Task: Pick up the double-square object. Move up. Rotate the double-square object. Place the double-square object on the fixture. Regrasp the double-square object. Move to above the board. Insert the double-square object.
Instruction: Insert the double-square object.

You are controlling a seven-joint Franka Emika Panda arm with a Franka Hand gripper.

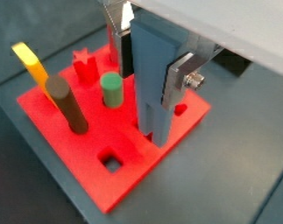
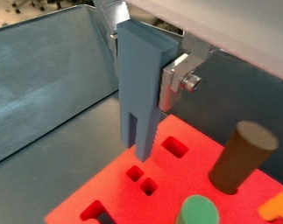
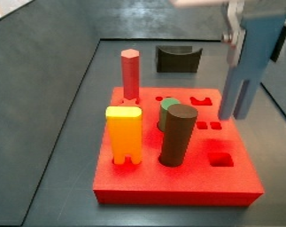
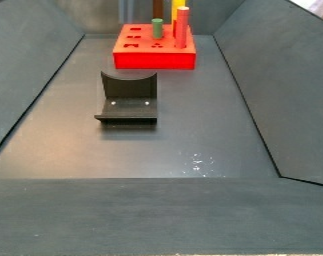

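side view: gripper (image 3: 245,35) above board (image 3: 181,182), dark floor (image 3: 62,115).

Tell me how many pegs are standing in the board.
5: red hexagonal peg at the rear, red star peg, orange notched block in front, green peg and brown cylinder mid-board. Gripper holds the double-square object above.

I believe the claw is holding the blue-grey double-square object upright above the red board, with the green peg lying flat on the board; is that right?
Not quite: the green peg stands upright in the board, as a side view shows. The rest holds: the claw grips the double-square object upright above the board.
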